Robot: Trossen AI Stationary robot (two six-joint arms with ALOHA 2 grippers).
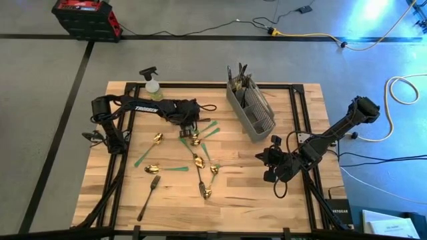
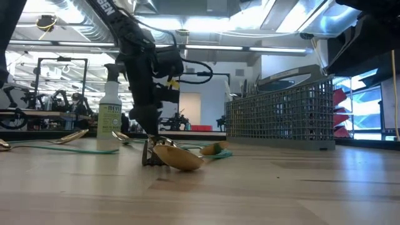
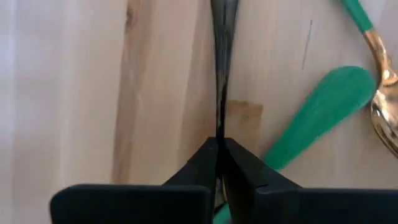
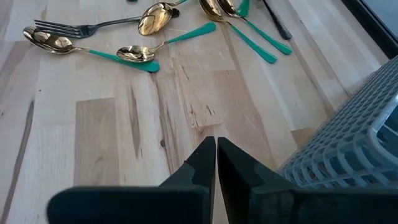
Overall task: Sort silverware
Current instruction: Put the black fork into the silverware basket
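Pale butcher-block table [image 1: 300, 200], visible grain, dark strips along edges. Grey mesh caddy [image 1: 252, 110] as landmark: boxy, perforated walls, a few utensil handles sticking up from far end.

Left gripper [image 3: 219, 146] down at tabletop, well left of caddy; fingers pinched tight on thin dark handle [image 3: 222, 68], slim, glossy, narrowing toward the tips. Handle's business end out of shot, so fork/knife/spoon: can't tell. Flat green handle [image 3: 314, 118], matte, rounded paddle shape, lying just beside it; shiny gold bowl at pic's edge.

Right gripper [image 4: 216, 155] in front-right of caddy, above bare wood, fingers pressed together, nothing btwn them.

Silverware scattered left & front-left of caddy: gold spoons w/ green handles [image 1: 167, 169], one dark fork [image 1: 149, 198] farthest front-left.

Spray bottle [image 1: 153, 85], clear w/ yellowish liquid, black trigger, left of caddy at back edge.

High view only: whole spread, both arms. Low view only: gold spoon bowl [image 2: 177, 157] close up, mirror-bright, curved, w/ left arm coming down just behind it; caddy mesh [image 2: 281, 119] side-on, bottle label. Left wrist view only: the pinch itself. Right wrist view: spoons [image 4: 137, 53] & fork tines [image 4: 59, 27] sharp, caddy wall beside fingers.
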